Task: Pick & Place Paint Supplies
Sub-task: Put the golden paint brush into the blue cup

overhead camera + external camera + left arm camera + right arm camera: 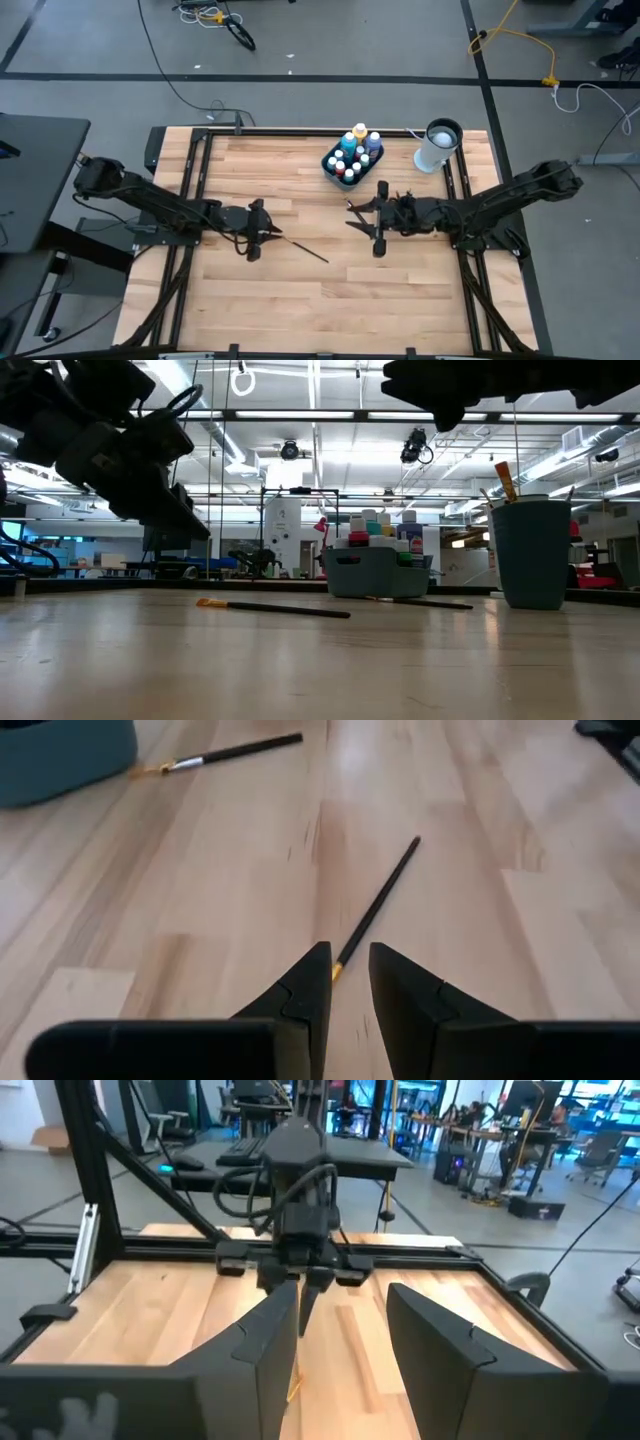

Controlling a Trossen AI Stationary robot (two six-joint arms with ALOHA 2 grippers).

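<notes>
1. Closest to my left wrist camera are my own two dark fingers [300,995]; my left gripper [262,232] hangs over the left half of the wooden table [300,310], jaws narrowly parted with a slim gap, pinching nothing.
2. Just past those fingertips a thin dark brush [378,905] lies flat on the boards, its gold band nearest my tips; from above it runs out slantwise toward the table's middle [300,247].
3. Farther back, a second brush [222,755] lies beside the blue tray [352,163], which holds the small paint bottles [358,148] upright.
4. Right of centre my right gripper [362,215] hovers, jaws partly open and empty, facing the left arm.
5. At the far right corner a tall cup [437,146] stands near the tray.
</notes>
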